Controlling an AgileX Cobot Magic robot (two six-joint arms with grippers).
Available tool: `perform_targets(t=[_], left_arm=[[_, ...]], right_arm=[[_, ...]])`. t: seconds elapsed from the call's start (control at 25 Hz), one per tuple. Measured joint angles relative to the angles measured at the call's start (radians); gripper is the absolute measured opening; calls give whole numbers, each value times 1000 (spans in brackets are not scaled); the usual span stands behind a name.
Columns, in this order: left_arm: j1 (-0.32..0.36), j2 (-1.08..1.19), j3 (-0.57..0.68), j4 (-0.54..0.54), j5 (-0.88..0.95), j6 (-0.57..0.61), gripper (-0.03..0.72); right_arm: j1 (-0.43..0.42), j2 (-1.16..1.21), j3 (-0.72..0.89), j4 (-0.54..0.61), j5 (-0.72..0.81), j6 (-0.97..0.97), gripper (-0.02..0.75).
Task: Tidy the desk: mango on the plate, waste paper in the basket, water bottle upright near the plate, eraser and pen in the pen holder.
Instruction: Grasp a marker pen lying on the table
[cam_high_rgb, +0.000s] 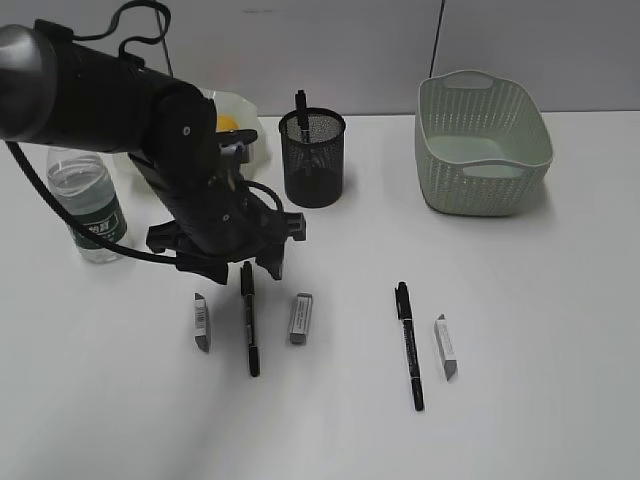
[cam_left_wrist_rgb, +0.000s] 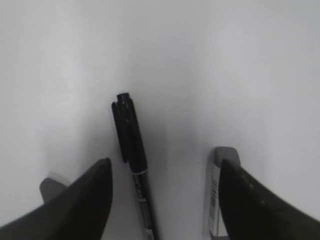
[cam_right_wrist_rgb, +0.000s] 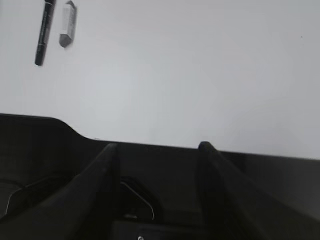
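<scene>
pen (cam_left_wrist_rgb: 131, 145): black, slim, capped | flat on white desk (cam_left_wrist_rgb: 240, 65)

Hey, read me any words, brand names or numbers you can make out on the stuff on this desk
Nothing can be read.
Water bottle: dark green label with pale marks, too blurred.
Eraser: barcode-like stripes on its sleeve, no digits legible.
Pen: pale print on the barrel, too small.

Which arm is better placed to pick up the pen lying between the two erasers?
Left. Its open gripper hangs right over that pen, fingers either side. The right gripper is back off the desk's edge, far away.
</scene>
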Motion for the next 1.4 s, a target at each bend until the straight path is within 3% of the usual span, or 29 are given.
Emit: perform_targets(t=[0.36,1.16,1.32,1.4], left_arm=[[17,0,0,0,-18,0,505],[19,96,-4,-19,-31,0,452],[19,102,-10,-19,-34,0,358],[19,105,-11,-16,-37,0,239]], right_arm=[[0,-300,13,24,-51,-35,395],[0,-308,16,21,-51,-33,395],[0,-308,16,21,-51,-33,395],[0,-308,16,21,-51,-32,395]])
